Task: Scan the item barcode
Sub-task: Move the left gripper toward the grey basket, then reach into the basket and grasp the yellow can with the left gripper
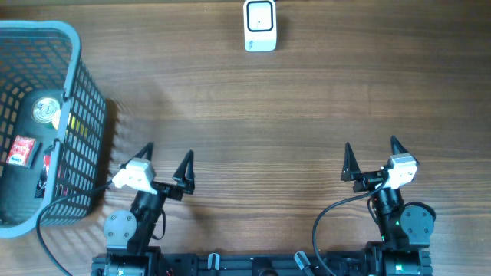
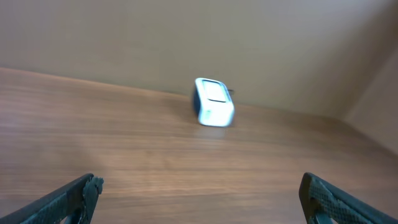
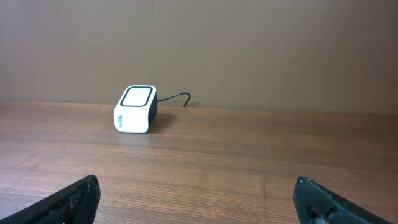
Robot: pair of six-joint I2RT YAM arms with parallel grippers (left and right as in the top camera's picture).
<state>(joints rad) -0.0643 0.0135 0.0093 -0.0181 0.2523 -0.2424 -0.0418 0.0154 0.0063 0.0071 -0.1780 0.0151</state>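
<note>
A small white barcode scanner (image 1: 260, 25) with a dark window stands at the far middle of the wooden table; it shows too in the left wrist view (image 2: 214, 102) and the right wrist view (image 3: 135, 109). Items lie in the blue mesh basket (image 1: 73, 46) at the far left: a round can with a silver lid (image 1: 44, 112) and a red packet (image 1: 20, 150). My left gripper (image 1: 166, 162) is open beside the basket, at the near edge. At the near right, my right gripper (image 1: 371, 159) is open as well. Neither holds anything.
A black cable (image 1: 57, 207) runs from the white camera mount on the left gripper round the basket's near corner. The scanner's cord (image 3: 174, 98) trails off behind it toward the wall. Bare wood (image 1: 261, 130) lies between the grippers and the scanner.
</note>
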